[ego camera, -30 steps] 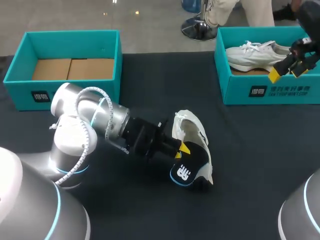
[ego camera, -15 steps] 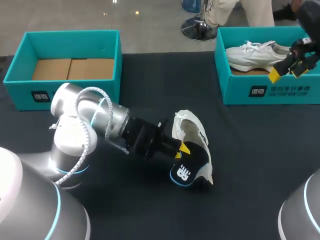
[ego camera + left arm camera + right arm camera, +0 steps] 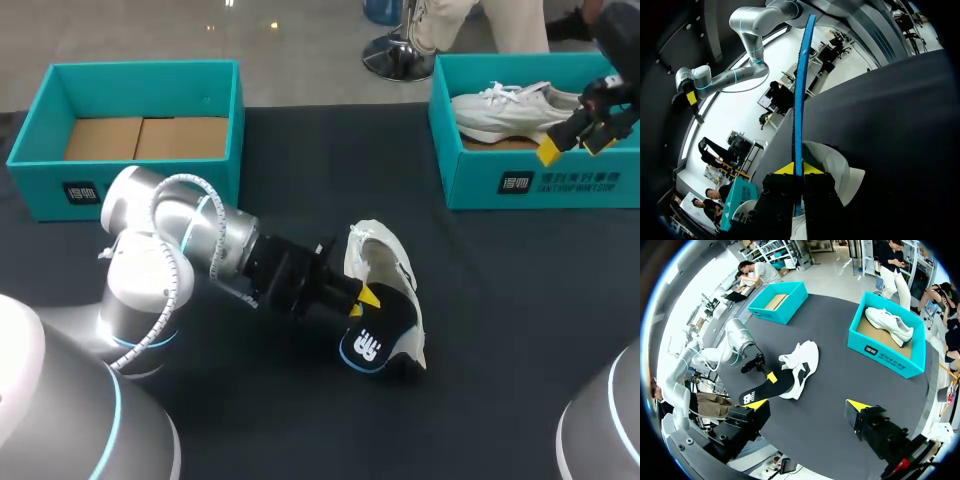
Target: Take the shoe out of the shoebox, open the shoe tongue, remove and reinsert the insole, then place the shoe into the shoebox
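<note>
Currently left gripper (image 3: 365, 300) is clamping the black insole (image 3: 370, 345), wholly out of the shoe (image 3: 385, 262) lying mid-tabletop (image 3: 500, 300). Right gripper (image 3: 575, 146) is hanging wide open, empty. Reinsertion step likely; next, guiding it back into the shoe.

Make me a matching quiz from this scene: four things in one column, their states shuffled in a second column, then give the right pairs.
Things:
1. insole
2. left shoebox
3. right shoebox
4. right gripper

States:
A. open, holding nothing
B. holds a white shoe
C. pinched by the left gripper
D. bare cardboard floor showing

Pairs: 1-C, 2-D, 3-B, 4-A.
</note>
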`<state>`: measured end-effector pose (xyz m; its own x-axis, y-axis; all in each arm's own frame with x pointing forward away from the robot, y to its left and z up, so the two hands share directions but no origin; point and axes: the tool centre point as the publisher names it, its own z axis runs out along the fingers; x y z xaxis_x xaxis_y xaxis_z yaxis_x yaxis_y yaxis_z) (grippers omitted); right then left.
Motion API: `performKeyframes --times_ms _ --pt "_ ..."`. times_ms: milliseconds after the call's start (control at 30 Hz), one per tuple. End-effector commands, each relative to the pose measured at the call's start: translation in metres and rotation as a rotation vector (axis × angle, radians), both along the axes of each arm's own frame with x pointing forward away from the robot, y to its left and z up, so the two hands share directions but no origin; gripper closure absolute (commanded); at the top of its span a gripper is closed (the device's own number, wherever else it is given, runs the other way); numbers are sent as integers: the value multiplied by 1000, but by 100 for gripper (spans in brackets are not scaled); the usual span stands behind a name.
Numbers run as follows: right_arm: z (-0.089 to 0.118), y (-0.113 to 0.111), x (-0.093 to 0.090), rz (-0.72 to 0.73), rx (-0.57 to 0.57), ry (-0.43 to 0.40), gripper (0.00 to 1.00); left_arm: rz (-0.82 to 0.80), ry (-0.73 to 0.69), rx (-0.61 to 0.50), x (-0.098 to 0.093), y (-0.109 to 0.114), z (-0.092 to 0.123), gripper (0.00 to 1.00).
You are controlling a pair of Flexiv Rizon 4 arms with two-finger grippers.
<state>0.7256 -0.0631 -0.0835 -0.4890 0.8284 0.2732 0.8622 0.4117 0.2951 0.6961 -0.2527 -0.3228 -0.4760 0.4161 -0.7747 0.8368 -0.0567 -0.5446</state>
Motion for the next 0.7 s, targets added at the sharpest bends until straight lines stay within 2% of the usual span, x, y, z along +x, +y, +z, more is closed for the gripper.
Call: performKeyframes --times_ms 33,333,700 --pt "1 1 3 1 -3 7 0 11 -21 1 -2 1 -1 100" --pt "1 1 3 1 -3 7 0 40 -85 18 0 1 -10 100" --pt "1 1 3 1 -3 7 0 77 -112 38 17 -4 -21 100"
